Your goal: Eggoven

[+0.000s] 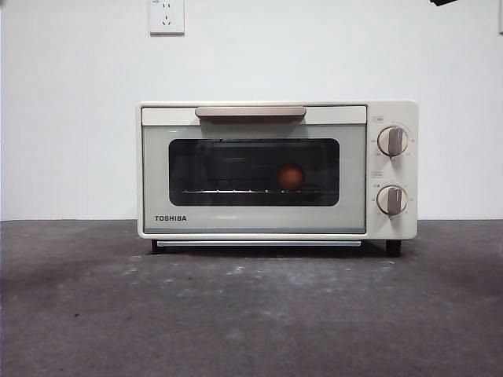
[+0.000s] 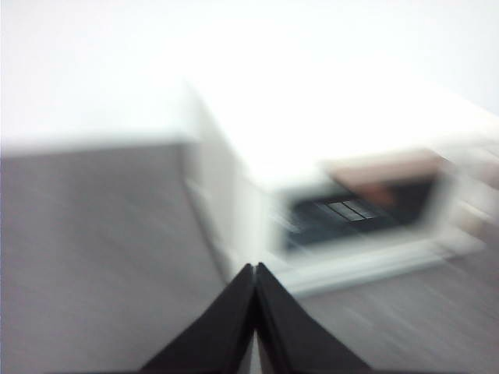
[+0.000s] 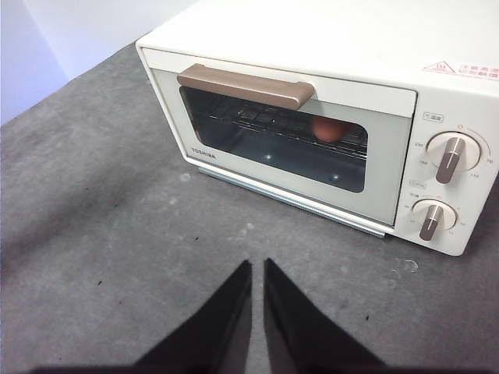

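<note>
The cream Toshiba toaster oven [image 1: 251, 224] stands mid-table with its dark glass door closed and the tan handle [image 1: 250, 112] up. The reddish-brown egg [image 1: 291, 177] lies inside on the wire rack, right of centre, seen through the glass. The right wrist view shows the oven [image 3: 327, 39] and the egg [image 3: 330, 130] behind the door. My right gripper [image 3: 257, 262] is shut and empty above the table, in front of the oven. My left gripper [image 2: 255, 266] is shut and empty, off the oven's [image 2: 312, 125] left front corner. Its view is blurred.
Two dials [image 1: 392, 140] [image 1: 391, 199] sit on the oven's right panel. The dark grey table [image 1: 251, 314] stretches in front. A white wall with a socket [image 1: 167, 16] stands behind. A black arm tip [image 1: 444, 2] shows at the top right corner.
</note>
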`<state>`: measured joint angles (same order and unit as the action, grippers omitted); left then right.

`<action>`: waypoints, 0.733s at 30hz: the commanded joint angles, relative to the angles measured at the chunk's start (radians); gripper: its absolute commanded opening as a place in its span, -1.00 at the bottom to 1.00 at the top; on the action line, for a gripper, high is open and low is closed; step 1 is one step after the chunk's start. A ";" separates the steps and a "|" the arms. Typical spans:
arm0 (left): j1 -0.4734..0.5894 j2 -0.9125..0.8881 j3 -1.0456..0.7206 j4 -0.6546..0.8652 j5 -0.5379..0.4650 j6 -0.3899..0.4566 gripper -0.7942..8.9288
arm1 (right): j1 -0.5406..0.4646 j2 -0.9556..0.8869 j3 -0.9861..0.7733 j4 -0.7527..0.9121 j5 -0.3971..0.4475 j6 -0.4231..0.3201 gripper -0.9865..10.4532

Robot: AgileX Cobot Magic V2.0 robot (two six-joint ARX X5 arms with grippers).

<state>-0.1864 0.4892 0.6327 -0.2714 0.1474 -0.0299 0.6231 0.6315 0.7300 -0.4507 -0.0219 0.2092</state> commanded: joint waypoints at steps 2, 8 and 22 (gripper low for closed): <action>0.076 -0.092 -0.084 0.123 -0.027 0.132 -0.82 | 0.010 0.005 0.002 0.013 0.005 -0.008 -0.82; 0.161 -0.262 -0.293 0.257 -0.074 0.159 -0.82 | 0.010 0.005 0.002 0.013 0.004 -0.008 -0.82; 0.192 -0.486 -0.590 0.208 -0.074 0.143 -0.82 | 0.010 0.005 0.002 0.013 0.004 -0.008 -0.82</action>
<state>0.0036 0.0040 0.0483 -0.0719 0.0761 0.1135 0.6231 0.6315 0.7300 -0.4507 -0.0219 0.2092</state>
